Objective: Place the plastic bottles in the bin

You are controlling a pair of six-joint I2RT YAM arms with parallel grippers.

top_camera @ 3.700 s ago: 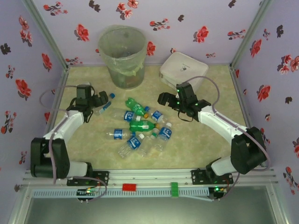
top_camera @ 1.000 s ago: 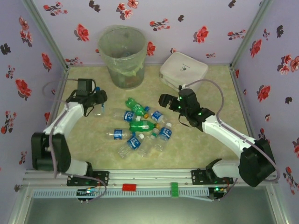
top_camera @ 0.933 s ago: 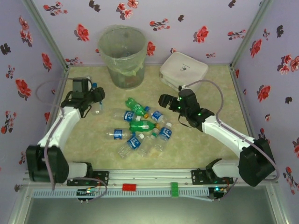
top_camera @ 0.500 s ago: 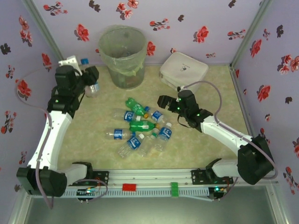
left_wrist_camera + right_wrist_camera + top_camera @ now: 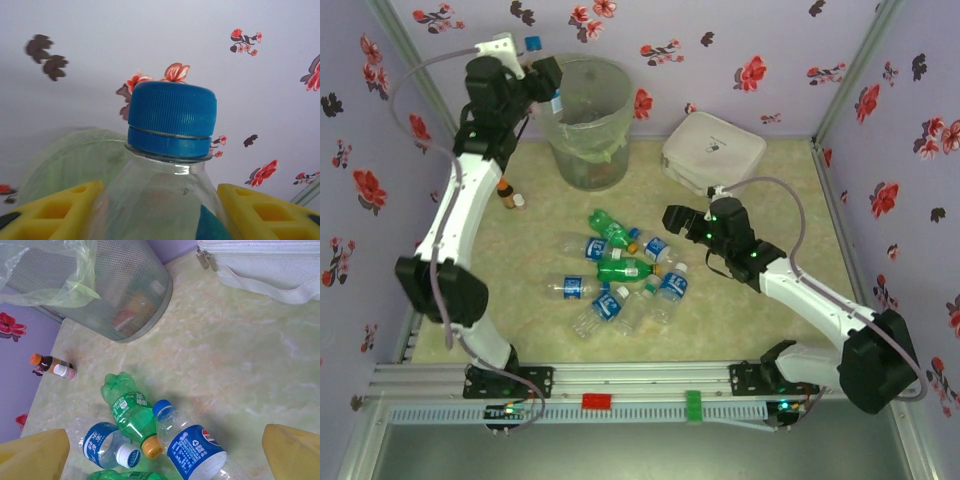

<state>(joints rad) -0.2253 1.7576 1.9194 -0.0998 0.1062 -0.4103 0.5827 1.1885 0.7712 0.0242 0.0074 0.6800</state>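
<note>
My left gripper (image 5: 540, 78) is raised beside the left rim of the grey bin (image 5: 582, 125) and is shut on a clear bottle with a blue cap (image 5: 533, 44). In the left wrist view that bottle (image 5: 172, 120) stands between the yellow fingers (image 5: 55, 210), with the bin's greenish liner (image 5: 65, 160) behind it. Several bottles (image 5: 620, 272) lie in a pile mid-table. My right gripper (image 5: 672, 216) hovers open over the pile's far end. Below it lie a green bottle (image 5: 127, 412) and a blue-labelled clear bottle (image 5: 195, 442).
A flat white zipped box (image 5: 713, 150) sits at the back right, close behind my right gripper. A small brown bottle with an orange cap (image 5: 506, 194) lies left of the pile, near the left wall. Flowered walls enclose the table on three sides.
The left arm has lifted the blue-capped bottle from the table's left side up to the bin's left rim. The right arm has shifted only slightly.
</note>
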